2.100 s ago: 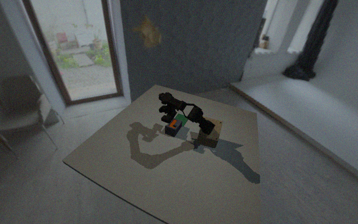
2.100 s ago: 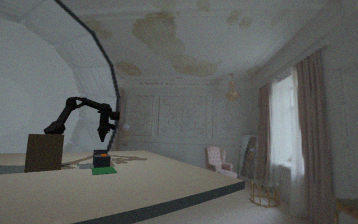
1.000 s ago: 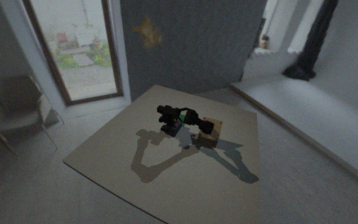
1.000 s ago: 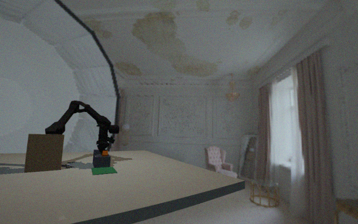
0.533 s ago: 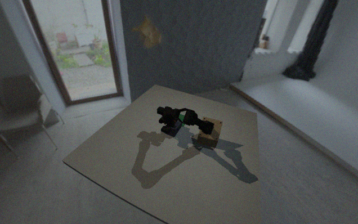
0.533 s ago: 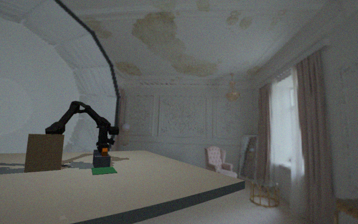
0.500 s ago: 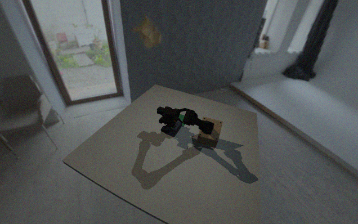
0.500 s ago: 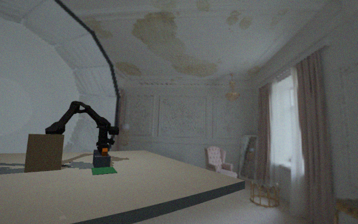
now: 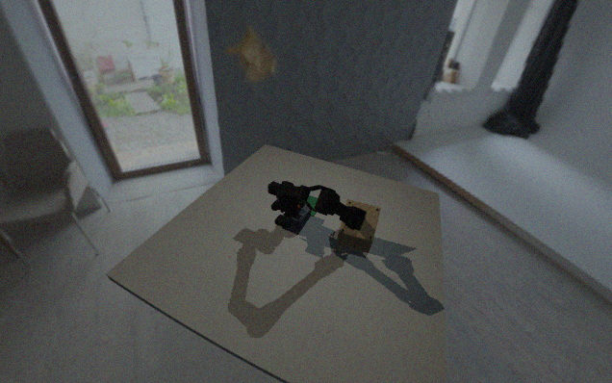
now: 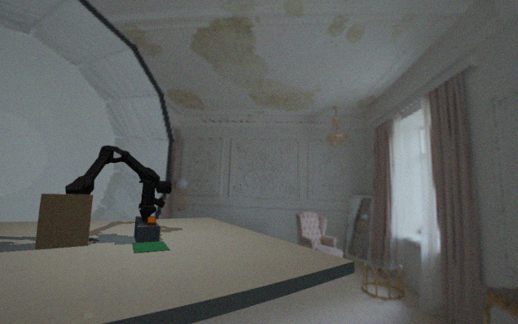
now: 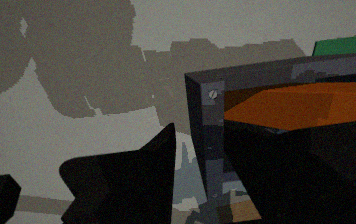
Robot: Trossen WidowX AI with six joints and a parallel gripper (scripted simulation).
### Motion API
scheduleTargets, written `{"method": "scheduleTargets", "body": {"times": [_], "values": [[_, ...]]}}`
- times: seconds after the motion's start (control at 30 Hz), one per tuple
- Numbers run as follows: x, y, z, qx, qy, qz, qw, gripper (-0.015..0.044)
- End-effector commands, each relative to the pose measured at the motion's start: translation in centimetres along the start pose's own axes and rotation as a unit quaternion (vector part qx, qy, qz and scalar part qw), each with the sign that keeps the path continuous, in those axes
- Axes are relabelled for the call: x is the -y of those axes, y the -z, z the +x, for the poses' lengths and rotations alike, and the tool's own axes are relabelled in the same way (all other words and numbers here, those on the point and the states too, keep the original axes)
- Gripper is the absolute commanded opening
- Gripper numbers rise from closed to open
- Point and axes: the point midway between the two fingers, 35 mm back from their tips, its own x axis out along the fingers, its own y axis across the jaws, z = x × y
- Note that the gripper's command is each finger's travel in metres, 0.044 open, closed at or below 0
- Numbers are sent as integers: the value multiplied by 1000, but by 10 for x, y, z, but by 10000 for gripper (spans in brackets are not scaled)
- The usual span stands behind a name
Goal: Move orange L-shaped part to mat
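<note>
The orange part (image 10: pixel 151 221) (image 11: pixel 300 102) is tilted in the pocket of the grey tray (image 10: pixel 147 234) (image 11: pixel 260 68). Its raised end stands above the tray's rim in the exterior view. My gripper (image 10: pixel 145 217) (image 11: pixel 193 124) points down at the tray, partly open with nothing between its fingers. In the wrist view the right finger reaches over the tray against the part and covers its near end; the left finger is outside the tray wall. Whether the fingertip touches the part is hidden. The green mat (image 9: pixel 313 206) (image 10: pixel 151 247) (image 11: pixel 334 48) is bare beside the tray.
The arm's base stands on a brown box (image 9: pixel 357 242) (image 10: pixel 64 221) on the beige table (image 9: pixel 192 269) (image 10: pixel 228 260). The arm arches from the box over to the tray. Shadows of the arm fall across the table, and the mat lies close to the tray's side.
</note>
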Motion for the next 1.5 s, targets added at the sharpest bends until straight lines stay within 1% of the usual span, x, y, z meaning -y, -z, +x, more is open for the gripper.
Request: {"method": "scheduleTargets", "body": {"times": [0.0, 0.07, 0.17, 0.23, 1.23, 1.3, 1.37, 1.47], "values": [[1, -6, -18, 7, 4, -5, 1000, 180], [5, -7, -39, 8, 6, -5, 1000, 180], [10, -4, -85, 7, 6, -5, 1000, 180], [10, -2, -98, 6, 5, -5, 1000, 180], [11, -3, -94, 8, 2, 1, 1000, 180], [13, -3, -95, 8, 3, -20, 1000, 233], [17, -4, -95, 8, 4, -68, 998, 280], [29, -7, -96, 7, 6, -187, 982, 280]]}}
